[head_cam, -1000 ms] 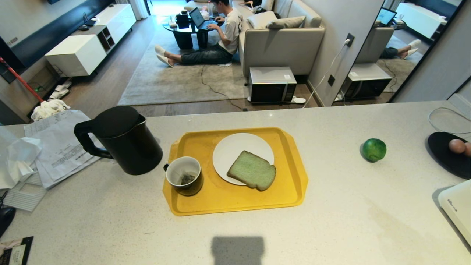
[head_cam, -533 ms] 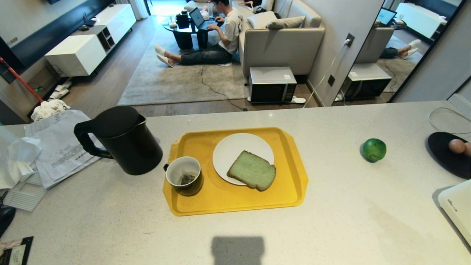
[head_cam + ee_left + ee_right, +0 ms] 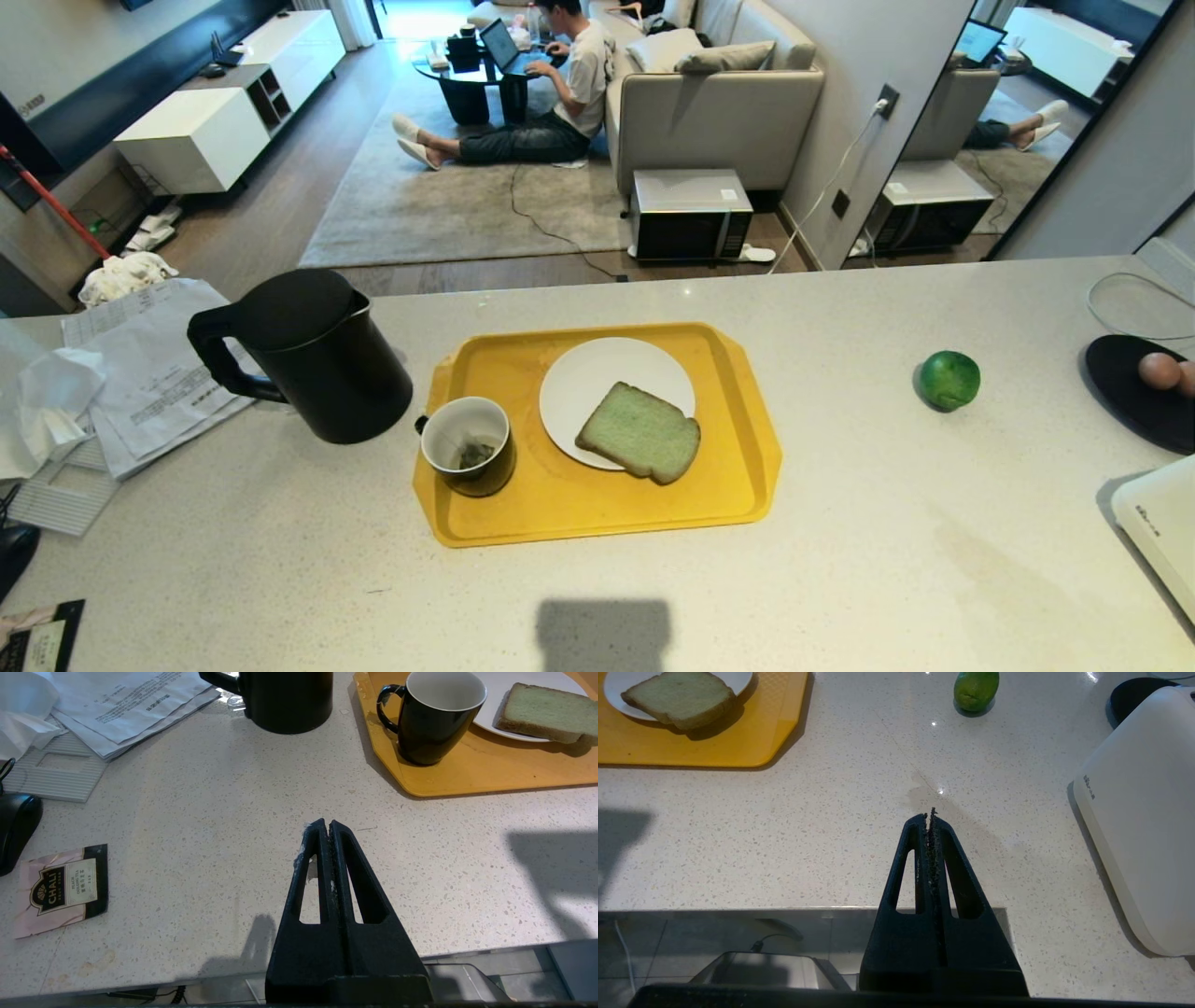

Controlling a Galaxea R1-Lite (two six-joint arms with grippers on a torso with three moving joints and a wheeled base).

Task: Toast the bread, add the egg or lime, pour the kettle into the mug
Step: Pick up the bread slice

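Green bread point(image 3: 639, 431) flat, crown toward lime point(image 3: 949, 379); both hands pressed together, empty.

Around the one yellow tray point(image 3: 597, 504): on it one white plate point(image 3: 597, 373), one bread point(image 3: 640, 431), one mug point(image 3: 467, 446); left one kettle point(image 3: 313, 359); right one lime point(image 3: 949, 379), two eggs point(image 3: 1159, 371).

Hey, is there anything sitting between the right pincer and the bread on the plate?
Nothing visible. The right pincer, shut, hangs over the near edge of the counter, and only bare countertop and the yellow tray's rim lie between it and the bread. The lime sits off to the side.
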